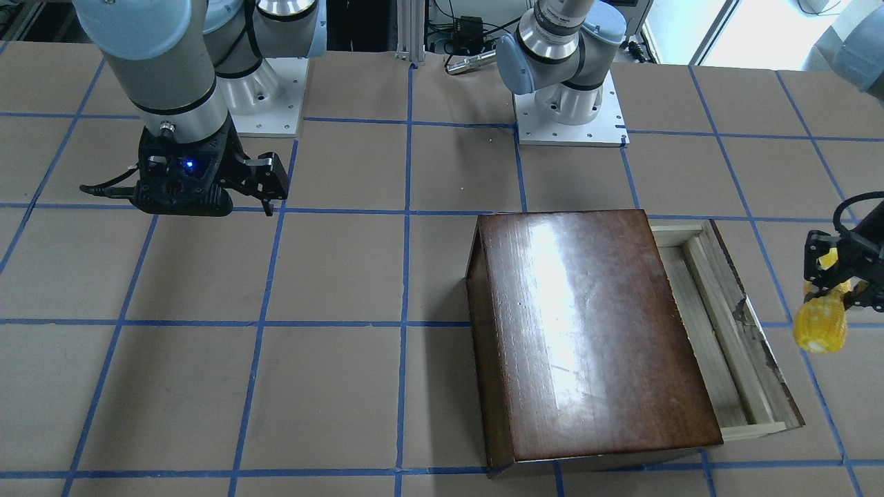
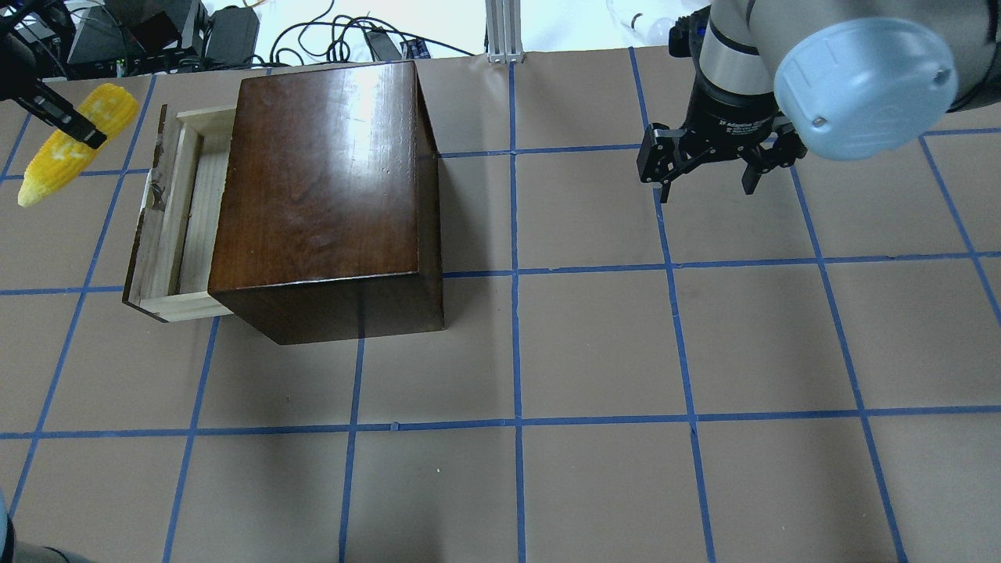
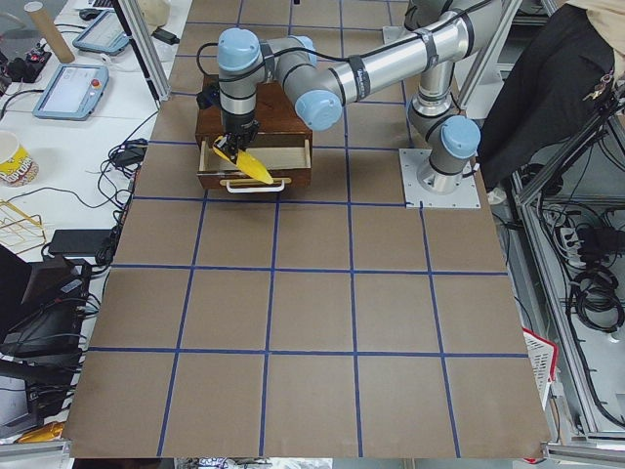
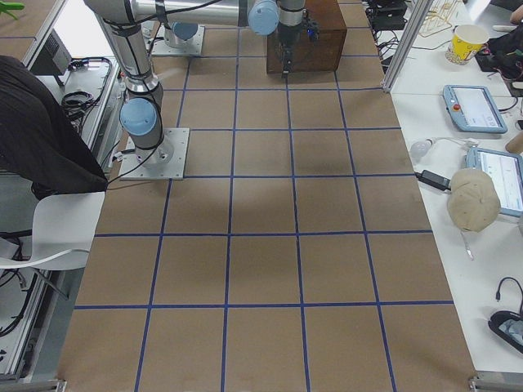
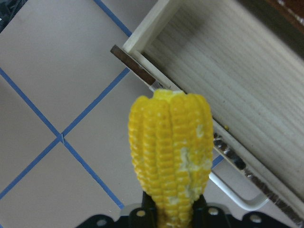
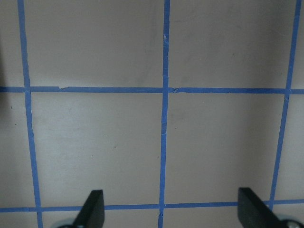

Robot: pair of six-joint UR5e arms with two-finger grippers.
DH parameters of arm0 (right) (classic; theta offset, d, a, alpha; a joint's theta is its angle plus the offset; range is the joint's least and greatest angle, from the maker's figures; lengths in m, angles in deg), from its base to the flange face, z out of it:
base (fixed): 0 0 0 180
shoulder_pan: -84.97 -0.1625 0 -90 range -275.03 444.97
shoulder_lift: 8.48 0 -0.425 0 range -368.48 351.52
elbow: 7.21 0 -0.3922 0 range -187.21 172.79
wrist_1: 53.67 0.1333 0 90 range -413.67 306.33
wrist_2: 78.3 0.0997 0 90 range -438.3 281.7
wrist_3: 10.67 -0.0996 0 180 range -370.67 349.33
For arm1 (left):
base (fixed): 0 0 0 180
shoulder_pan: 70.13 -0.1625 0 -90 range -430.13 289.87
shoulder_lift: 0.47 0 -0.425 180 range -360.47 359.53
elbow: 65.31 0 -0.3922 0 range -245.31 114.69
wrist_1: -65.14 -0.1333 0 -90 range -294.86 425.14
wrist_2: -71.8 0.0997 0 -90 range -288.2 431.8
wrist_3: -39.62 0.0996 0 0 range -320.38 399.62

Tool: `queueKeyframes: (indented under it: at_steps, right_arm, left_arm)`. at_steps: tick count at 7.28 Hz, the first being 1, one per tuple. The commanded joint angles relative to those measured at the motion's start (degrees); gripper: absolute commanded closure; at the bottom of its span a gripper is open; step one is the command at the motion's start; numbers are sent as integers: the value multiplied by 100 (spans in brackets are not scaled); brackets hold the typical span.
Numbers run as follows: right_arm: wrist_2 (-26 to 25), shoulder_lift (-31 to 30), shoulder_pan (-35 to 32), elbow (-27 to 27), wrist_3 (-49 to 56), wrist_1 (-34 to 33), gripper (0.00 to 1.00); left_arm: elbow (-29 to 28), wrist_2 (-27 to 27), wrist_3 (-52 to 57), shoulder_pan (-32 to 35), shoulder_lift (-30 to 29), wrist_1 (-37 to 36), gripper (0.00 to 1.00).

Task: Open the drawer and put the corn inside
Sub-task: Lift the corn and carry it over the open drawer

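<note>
**Overhead exterior.**
- Box (image 2: 321, 195): glossy dark brown, on the table (image 2: 594, 344), which is brown paper gridded with blue tape lines (image 2: 514, 274).
- Drawer (image 2: 205, 219): stands open from the box's left face. Its pale tray is bare inside, and the dark chipped front panel (image 2: 148, 211) is the part farthest from the box.
- Corn (image 2: 62, 160): yellow and tilted, held in the air beyond the front panel, on the side away from the box and not over the tray.
- Left gripper (image 2: 82, 134): clamped around the corn's middle.
- Right gripper (image 2: 705, 186): well apart from the box on its right side, fingers spread and holding nothing.

**Exterior front-facing.** The drawer projects from the box toward the view's right. The corn hangs just past the front panel, its middle in the black fingers. The right gripper hovers far from the box.

**Exterior left.** The near arm reaches to the box. The corn slants in front of the open drawer, above its white handle (image 3: 256, 185).

**Exterior right.** The box sits at the table's far end, with the near arm's gripper before it. The drawer is hidden.

**Left wrist.** The corn is pinched around its middle between 2 fingers. Its tip overlaps the front panel's edge, and the tray lies beyond it.

**Right wrist.** 2 fingertips (image 6: 93, 208) are set wide apart, with only paper and tape between them.
</note>
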Motion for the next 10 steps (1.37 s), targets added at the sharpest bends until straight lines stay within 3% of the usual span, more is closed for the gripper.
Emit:
queueKeyframes:
  at_steps: [1, 4, 8, 10]
  right_arm:
    - [-1, -8, 0, 2, 0, 0, 0]
    - [-1, -8, 0, -7, 0, -8, 0]
    - [-9, -8, 0, 2, 0, 0, 0]
    - [-10, -8, 0, 2, 0, 0, 0]
  left_arm:
    - [55, 41, -1515, 291, 7, 9, 100]
    - [55, 32, -3387, 501, -134, 140, 100]
    - [203, 94, -4664, 660, -222, 273, 100]
    - [318, 94, -4676, 687, -292, 194, 100]
